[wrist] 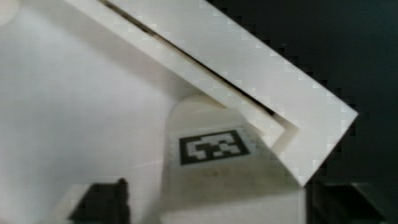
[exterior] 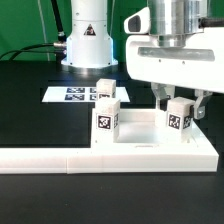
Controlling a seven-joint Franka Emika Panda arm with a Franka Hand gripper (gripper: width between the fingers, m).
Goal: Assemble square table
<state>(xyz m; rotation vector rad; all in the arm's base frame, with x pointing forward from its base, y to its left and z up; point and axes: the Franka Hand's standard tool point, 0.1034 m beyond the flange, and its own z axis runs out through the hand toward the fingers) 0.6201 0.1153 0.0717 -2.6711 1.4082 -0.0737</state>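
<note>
The white square tabletop (exterior: 140, 150) lies flat with three short white tagged legs standing on it. Two legs (exterior: 106, 120) (exterior: 108, 93) stand at the exterior view's left, and one leg (exterior: 178, 114) at its right. My gripper (exterior: 180, 108) hangs straight down over the right leg with a finger on each side. In the wrist view that leg (wrist: 217, 150) shows its tag between my dark fingertips (wrist: 107, 200). One finger sits close against the leg and the other leaves a small gap. The gripper (wrist: 222, 205) is open. The tabletop's surface (wrist: 71, 120) fills the view beside the leg.
The long white L-shaped rail (exterior: 40, 157) lies along the tabletop's near edge, and its corner band (wrist: 294, 85) shows in the wrist view. The marker board (exterior: 72, 93) lies behind the legs. The robot base (exterior: 88, 45) stands at the back on the black table.
</note>
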